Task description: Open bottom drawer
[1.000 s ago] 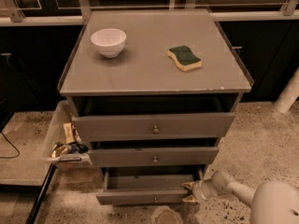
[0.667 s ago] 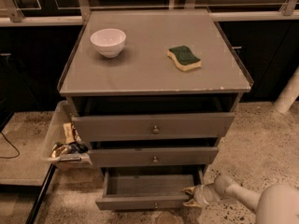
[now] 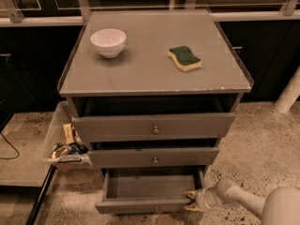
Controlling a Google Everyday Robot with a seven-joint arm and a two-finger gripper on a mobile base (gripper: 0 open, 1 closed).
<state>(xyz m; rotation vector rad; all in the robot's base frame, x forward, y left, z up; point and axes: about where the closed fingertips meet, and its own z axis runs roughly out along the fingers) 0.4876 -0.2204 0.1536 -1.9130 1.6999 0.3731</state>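
The bottom drawer [image 3: 145, 204] of the grey cabinet stands pulled out, its grey box interior showing and apparently bare. Its front panel sits low in the view, with the knob at the picture's bottom edge. My gripper [image 3: 191, 199] is at the drawer's right front corner, touching the right end of the front panel. The pale arm [image 3: 243, 201] runs in from the lower right. Above, the middle drawer [image 3: 153, 156] and top drawer [image 3: 153, 127] each stand a little way out.
A white bowl [image 3: 108, 42] and a green-and-yellow sponge [image 3: 184, 58] rest on the cabinet top [image 3: 150, 74]. A clear bin [image 3: 63, 142] of snack packets stands left of the cabinet. A white post [image 3: 288, 93] rises at the right on speckled floor.
The bottom drawer has slid further out toward the camera, and my gripper has moved with its right front corner.
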